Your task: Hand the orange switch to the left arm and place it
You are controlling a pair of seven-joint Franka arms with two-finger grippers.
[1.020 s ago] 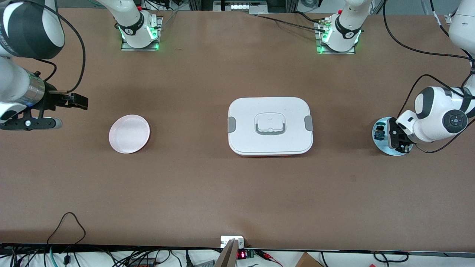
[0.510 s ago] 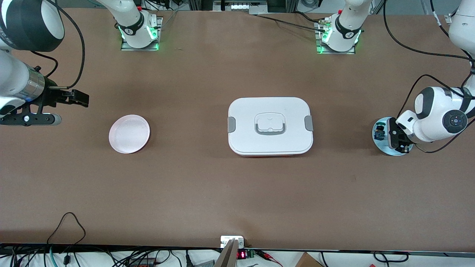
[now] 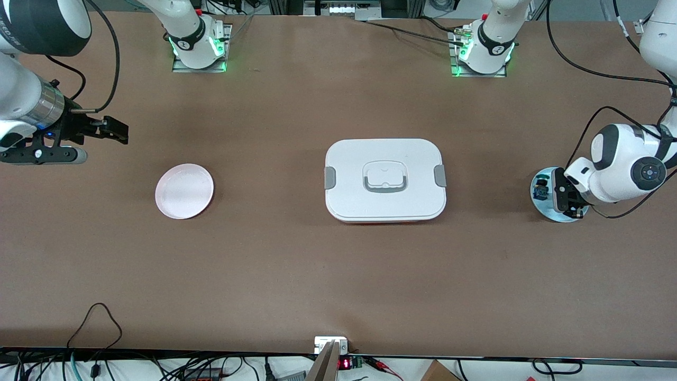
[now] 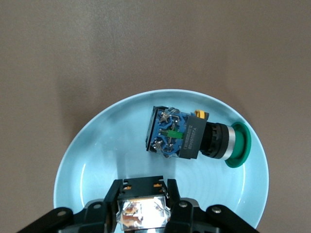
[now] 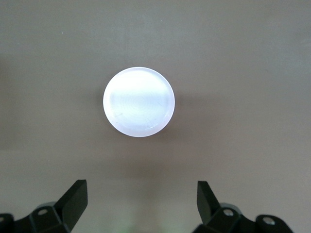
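Gripping switch (image 4: 144,213) w/ left end effector (image 4: 144,209), over blue plate (image 4: 97,160).

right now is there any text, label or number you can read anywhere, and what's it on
Green-capped switch on the blue plate: a line of white print on its dark grey block, too small to read.
Red digits on a small display at the table edge nearest the front camera: too blurred to read.
Box, pink plate: no text visible.
Nothing else legible.
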